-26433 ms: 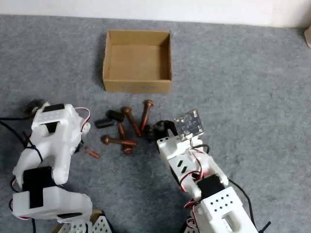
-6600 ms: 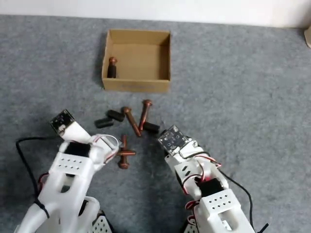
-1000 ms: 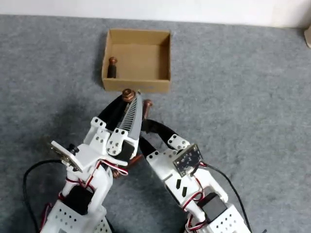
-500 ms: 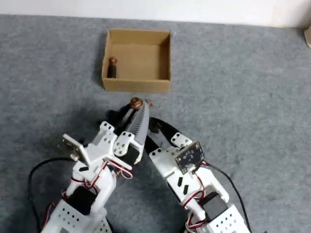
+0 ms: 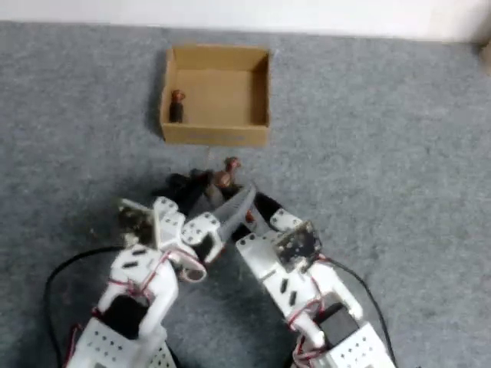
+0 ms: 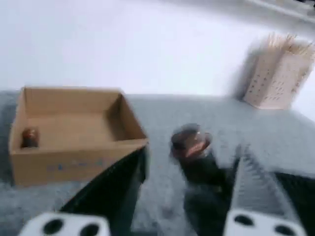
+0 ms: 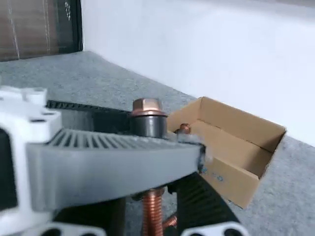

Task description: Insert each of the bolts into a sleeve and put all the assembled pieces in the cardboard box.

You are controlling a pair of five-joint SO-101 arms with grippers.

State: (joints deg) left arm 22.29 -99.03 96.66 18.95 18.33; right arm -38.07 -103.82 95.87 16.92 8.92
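A copper bolt (image 5: 222,178) stands head up between the two arms, with a black sleeve (image 7: 147,125) just under its head. My right gripper (image 7: 150,206) is shut on the sleeve. My left gripper (image 6: 189,157) is open around the bolt (image 6: 189,140); its grey finger (image 7: 113,157) crosses in front of the sleeve and its black finger (image 6: 118,182) stands apart from it. The cardboard box (image 5: 219,138) lies beyond, and one assembled piece (image 5: 176,106) stands against its left wall.
Another bolt's head (image 5: 232,163) shows on the grey carpet just past the grippers; the other loose parts are hidden under the arms. A pale perforated holder (image 6: 275,73) stands far back by the white wall.
My left gripper has drawn back from the box toward the right gripper, bringing the bolt along. Its fingers now stand wider apart than before.
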